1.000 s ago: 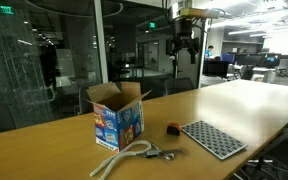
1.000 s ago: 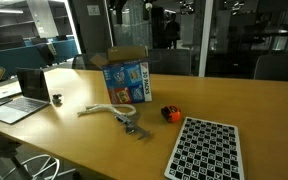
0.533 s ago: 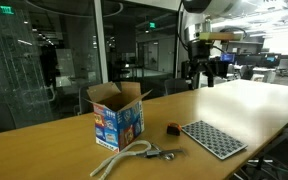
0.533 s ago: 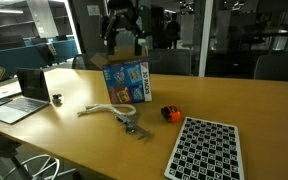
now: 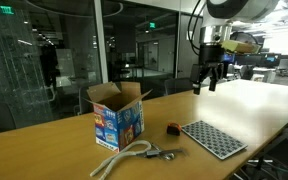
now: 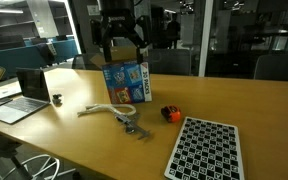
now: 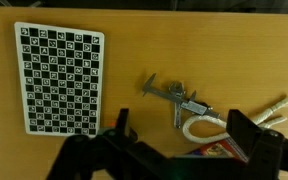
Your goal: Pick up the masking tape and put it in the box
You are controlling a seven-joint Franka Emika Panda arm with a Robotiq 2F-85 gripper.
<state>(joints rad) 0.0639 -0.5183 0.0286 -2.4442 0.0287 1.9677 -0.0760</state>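
The box [image 5: 116, 116] is brown cardboard with upright flaps and blue printed sides; it also shows in an exterior view [image 6: 127, 80], and a corner of it shows in the wrist view [image 7: 220, 151]. A small dark lump with red on it, where the masking tape lies, sits on the table between box and mat, also in an exterior view [image 6: 168, 113]. It is partly hidden in the wrist view. My gripper [image 5: 206, 78] hangs high above the table, open and empty [image 6: 121, 45] [image 7: 181, 135].
A grey checkered mat [image 5: 212, 138] [image 6: 204, 148] [image 7: 59, 78] lies flat beside the masking tape. A white rope [image 5: 122, 157] [image 7: 224, 122] and a metal caliper [image 6: 134, 128] [image 7: 174, 95] lie in front of the box. A laptop [image 6: 19, 95] stands at the table's end.
The gripper has come down from the top of the picture and moved sideways, still in the exterior view above the box. Nothing on the table has moved.
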